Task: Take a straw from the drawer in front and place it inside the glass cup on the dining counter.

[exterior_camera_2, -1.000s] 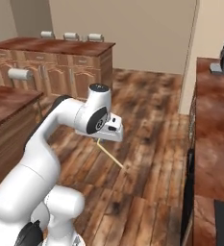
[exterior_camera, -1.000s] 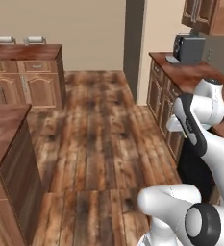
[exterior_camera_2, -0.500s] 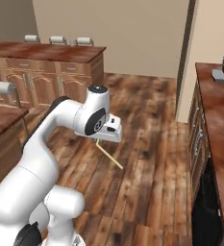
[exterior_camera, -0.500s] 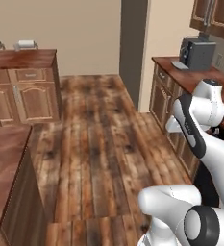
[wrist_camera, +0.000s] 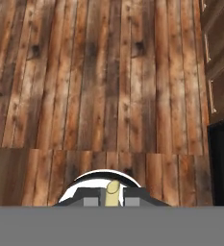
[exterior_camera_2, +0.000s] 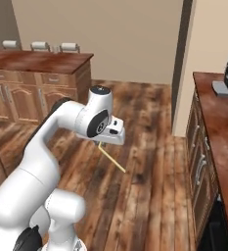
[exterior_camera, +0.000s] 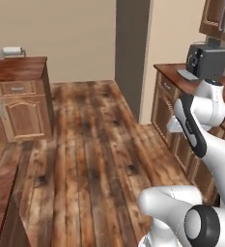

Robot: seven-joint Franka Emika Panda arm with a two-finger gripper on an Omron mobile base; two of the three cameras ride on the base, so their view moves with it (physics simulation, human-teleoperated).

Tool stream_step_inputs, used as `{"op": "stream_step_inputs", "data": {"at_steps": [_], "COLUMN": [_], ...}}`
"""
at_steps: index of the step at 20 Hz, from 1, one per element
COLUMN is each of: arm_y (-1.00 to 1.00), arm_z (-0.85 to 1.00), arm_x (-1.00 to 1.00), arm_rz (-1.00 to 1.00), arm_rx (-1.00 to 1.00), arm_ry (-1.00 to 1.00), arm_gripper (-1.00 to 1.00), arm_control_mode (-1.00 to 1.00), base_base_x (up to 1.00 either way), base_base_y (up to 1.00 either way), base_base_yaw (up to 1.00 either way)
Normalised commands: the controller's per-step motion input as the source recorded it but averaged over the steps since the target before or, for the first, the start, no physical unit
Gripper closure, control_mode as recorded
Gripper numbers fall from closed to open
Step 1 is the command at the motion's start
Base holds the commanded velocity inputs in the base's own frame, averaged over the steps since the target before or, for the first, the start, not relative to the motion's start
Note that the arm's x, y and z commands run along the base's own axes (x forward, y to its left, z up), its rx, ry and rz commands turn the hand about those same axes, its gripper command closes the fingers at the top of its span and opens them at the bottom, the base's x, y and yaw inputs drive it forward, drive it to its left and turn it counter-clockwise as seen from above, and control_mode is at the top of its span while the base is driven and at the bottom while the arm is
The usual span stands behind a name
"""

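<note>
Left base view: white arm folded at right, in front of a bench (exterior_camera: 169,71) carrying a grey coffee machine (exterior_camera: 206,60). Plank floor (exterior_camera: 92,149) runs back to a beige wall; a cabinet run (exterior_camera: 17,96) stands at far left.

Right base view: end effector (exterior_camera_2: 102,143) hangs over the floor, clenched on a pale yellow straw (exterior_camera_2: 111,158) that slants down and away from it. Three white-backed stools stand behind the far bench.

Hand view: straw end (wrist_camera: 112,192) is pinched between the fingertips (wrist_camera: 89,202), floor planks beyond, cabinet drawer fronts (wrist_camera: 219,57) at right edge.
</note>
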Motion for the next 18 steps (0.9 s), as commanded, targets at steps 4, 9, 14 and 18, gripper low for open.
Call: {"op": "stream_step_inputs", "data": {"at_steps": [4, 9, 14, 18], "arm_y": [0.0, 0.0, 0.0, 0.0], "arm_z": [0.0, 0.0, 0.0, 0.0], "arm_x": [0.0, 0.0, 0.0, 0.0], "arm_rz": [0.0, 0.0, 0.0, 0.0], "arm_rx": [0.0, 0.0, 0.0, 0.0], "arm_ry": [0.0, 0.0, 0.0, 0.0], "arm_gripper": [1.0, 1.0, 1.0, 1.0], "arm_control_mode": [1.0, 1.0, 1.0, 1.0], "base_base_x": [1.0, 1.0, 1.0, 1.0], "base_base_y": [0.0, 0.0, 0.0, 0.0], "base_base_yaw": [-0.09, -0.09, -0.07, -0.06]}}
